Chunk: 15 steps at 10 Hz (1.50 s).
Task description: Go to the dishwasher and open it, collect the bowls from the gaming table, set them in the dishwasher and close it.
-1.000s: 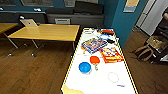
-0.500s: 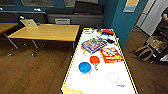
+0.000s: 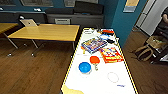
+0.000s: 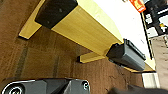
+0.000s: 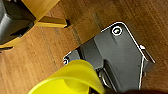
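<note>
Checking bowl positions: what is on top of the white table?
On the white table: blue bowl, orange-red paddle, two game boxes and small items at the far end, too blurred to name.

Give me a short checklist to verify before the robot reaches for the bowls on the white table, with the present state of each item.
1. Blue bowl in sight on the gaming table: ok.
2. Orange-red paddle in sight beside it: ok.
3. Bowl and paddle apart, not stacked: ok.
4. Game boxes lie farther back, off the bowl: ok.
5. Right gripper free: cannot tell; a yellow thing shows close to the right wrist camera.
6. Left gripper open: cannot tell.
</note>
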Motion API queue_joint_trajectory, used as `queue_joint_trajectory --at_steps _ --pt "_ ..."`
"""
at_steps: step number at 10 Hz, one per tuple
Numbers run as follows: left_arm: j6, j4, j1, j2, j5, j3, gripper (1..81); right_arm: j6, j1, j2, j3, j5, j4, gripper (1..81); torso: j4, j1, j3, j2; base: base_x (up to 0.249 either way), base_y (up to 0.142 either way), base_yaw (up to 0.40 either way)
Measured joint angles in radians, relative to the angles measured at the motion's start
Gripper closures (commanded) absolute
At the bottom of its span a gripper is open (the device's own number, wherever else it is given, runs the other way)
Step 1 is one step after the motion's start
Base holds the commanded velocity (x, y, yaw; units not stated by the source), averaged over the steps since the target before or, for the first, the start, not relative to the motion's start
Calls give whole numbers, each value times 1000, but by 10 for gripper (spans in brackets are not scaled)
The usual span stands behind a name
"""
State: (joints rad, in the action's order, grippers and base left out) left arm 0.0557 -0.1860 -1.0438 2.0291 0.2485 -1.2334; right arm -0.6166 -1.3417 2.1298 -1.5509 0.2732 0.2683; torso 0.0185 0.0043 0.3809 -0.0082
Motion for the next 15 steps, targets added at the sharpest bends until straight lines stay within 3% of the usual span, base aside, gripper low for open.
queue_joint_trajectory --at_steps 2,5,9,11,13,15 --pt "0 -48 79 -5 -13 34 10 3 -17 112 -74 21 31 811 0 0 0 0 0 0 0" --pt "0 -81 200 -15 -66 84 10 6 -39 245 -206 30 80 811 0 0 0 0 0 0 0" --pt "-1 -134 361 6 -140 91 10 6 -37 342 -286 31 113 811 0 0 0 0 0 0 0" --pt "-3 -164 391 66 -196 31 10 6 -11 354 -294 5 114 811 0 0 0 0 0 0 0" --pt "-3 -179 419 147 -261 -62 10 6 26 396 -324 -83 114 811 0 0 0 0 0 0 0" --pt "-7 -205 433 193 -330 -126 10 5 28 424 -355 -107 115 811 0 0 0 0 0 0 0"
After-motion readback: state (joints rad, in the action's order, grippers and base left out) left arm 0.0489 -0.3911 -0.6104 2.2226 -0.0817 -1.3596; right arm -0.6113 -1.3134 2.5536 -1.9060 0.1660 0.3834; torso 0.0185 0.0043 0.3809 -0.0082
